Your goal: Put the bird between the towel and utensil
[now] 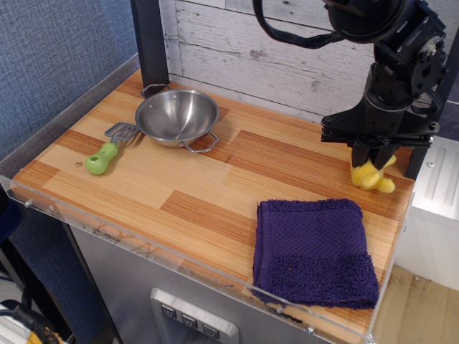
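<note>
You are pinching the bird [373, 176] in the gripper [372, 162] by fluff alone, so it is risking slipping free mid-carry.

We saw an evenly lit, fairly bright scene under soft light from above. Shadows were faint: a small one lay under the steel bowl [177, 117], whose inside carried pale reflections. The clear acrylic rim [143, 247] at the table's front edge caught a thin glare. Focus was sharp across the wooden tabletop [215, 179], with no obvious blur or edge distortion.
</note>
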`<state>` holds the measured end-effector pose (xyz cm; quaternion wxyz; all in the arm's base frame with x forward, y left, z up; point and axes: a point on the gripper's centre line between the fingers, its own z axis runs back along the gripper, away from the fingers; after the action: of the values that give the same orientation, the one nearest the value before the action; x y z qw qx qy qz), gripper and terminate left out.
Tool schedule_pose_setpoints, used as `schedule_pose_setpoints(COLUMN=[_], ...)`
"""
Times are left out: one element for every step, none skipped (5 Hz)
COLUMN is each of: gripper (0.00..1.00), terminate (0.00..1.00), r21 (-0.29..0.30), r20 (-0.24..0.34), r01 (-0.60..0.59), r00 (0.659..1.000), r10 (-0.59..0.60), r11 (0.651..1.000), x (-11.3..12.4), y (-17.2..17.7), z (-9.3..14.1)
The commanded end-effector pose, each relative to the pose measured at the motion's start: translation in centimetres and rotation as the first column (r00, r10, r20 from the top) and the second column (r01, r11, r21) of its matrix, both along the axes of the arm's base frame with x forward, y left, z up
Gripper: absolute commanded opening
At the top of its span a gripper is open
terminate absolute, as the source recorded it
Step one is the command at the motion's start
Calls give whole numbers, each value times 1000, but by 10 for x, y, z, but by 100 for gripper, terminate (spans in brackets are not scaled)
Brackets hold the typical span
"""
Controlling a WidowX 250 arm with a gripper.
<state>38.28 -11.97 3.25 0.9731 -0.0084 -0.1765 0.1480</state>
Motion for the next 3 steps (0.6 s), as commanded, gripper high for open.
schedule_pose_setpoints(gripper=[0, 0, 0], terminate=[0, 0, 0], r21=[-39, -44, -58], r20=[131, 171, 219], r01=[132, 159, 145], r00=[983, 974, 967], r10=[-126, -150, -129], r11=[991, 986, 988], x=[9, 8, -6], y=[-6, -5, 6], z=[60, 85, 117])
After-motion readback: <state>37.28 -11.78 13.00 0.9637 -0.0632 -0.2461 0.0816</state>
